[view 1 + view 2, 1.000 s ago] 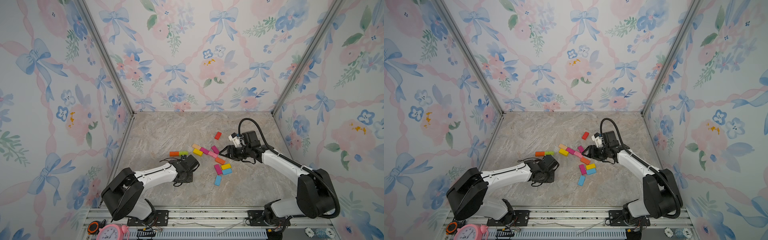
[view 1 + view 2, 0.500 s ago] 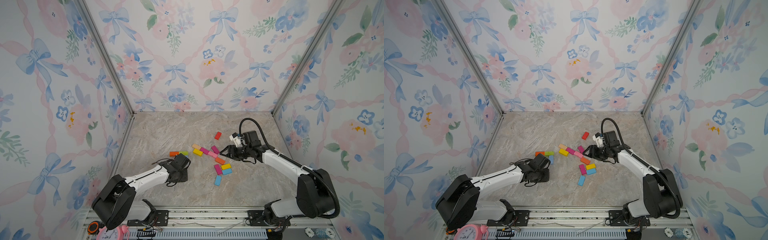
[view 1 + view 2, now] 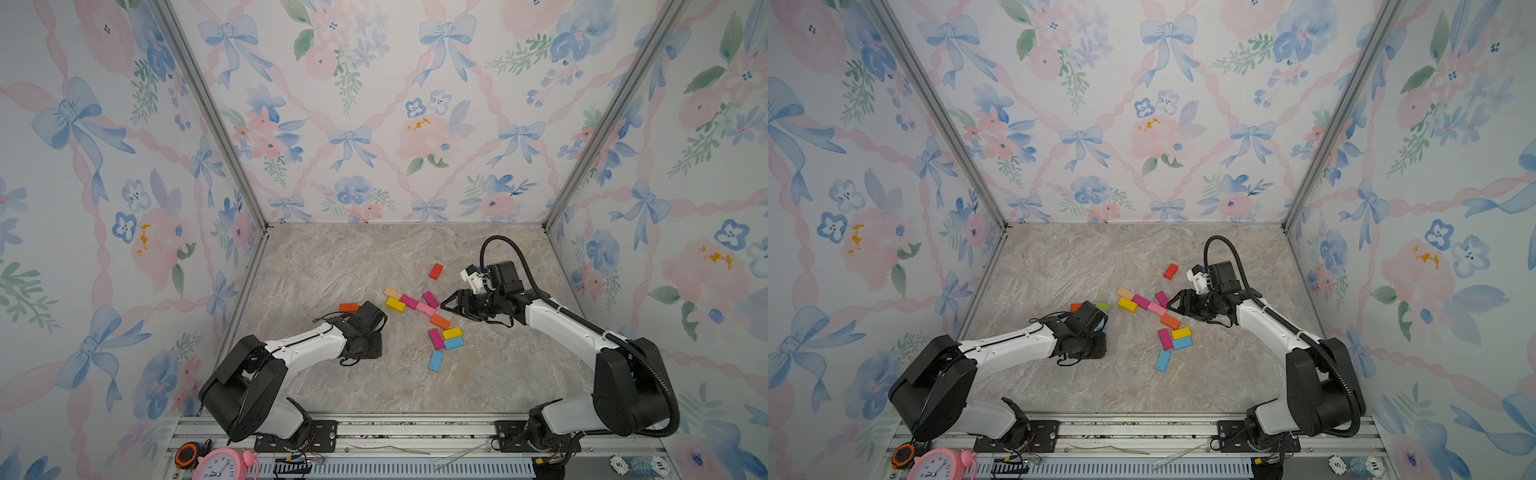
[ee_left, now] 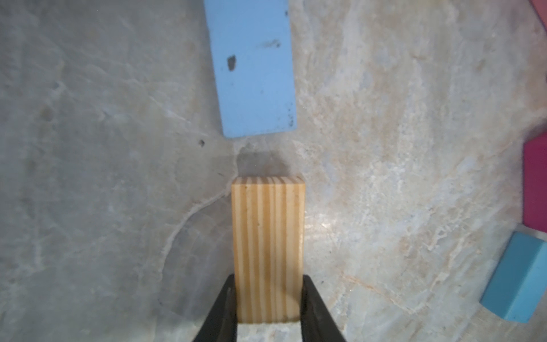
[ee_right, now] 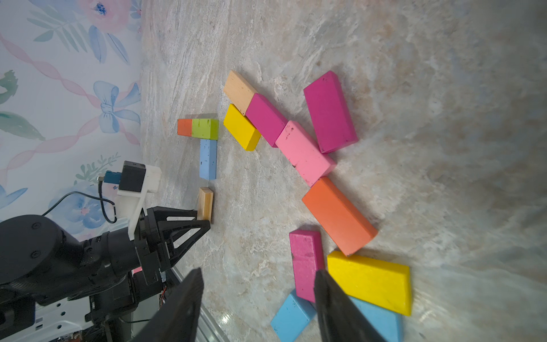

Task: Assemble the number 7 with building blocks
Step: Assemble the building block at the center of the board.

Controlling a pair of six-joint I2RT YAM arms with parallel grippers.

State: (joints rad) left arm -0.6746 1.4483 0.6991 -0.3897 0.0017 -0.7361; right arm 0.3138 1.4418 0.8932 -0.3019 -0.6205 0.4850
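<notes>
Left gripper (image 4: 268,296) is clamped on a plain wood block (image 4: 268,237), which stands on edge in line with the light blue block (image 4: 254,68), just short of its near end with a small gap between them. Right gripper (image 5: 260,296) hangs with its jaws apart and empty, to the right of the light blue block, beside the loose cluster.

There are fifteen building blocks. A green block (image 5: 205,129) and an orange block (image 5: 184,127) touch end to end across the light blue block's far end. To its right lie a second wood block (image 5: 239,91), two yellow blocks (image 5: 241,127), three magenta blocks (image 5: 266,118), one pink block (image 5: 305,152), a second orange block (image 5: 339,216) and two blue blocks (image 5: 291,318). One red block (image 3: 435,271) lies alone, farthest back.

The marble table (image 3: 332,257) runs bare from the light blue block to the left and back walls.
</notes>
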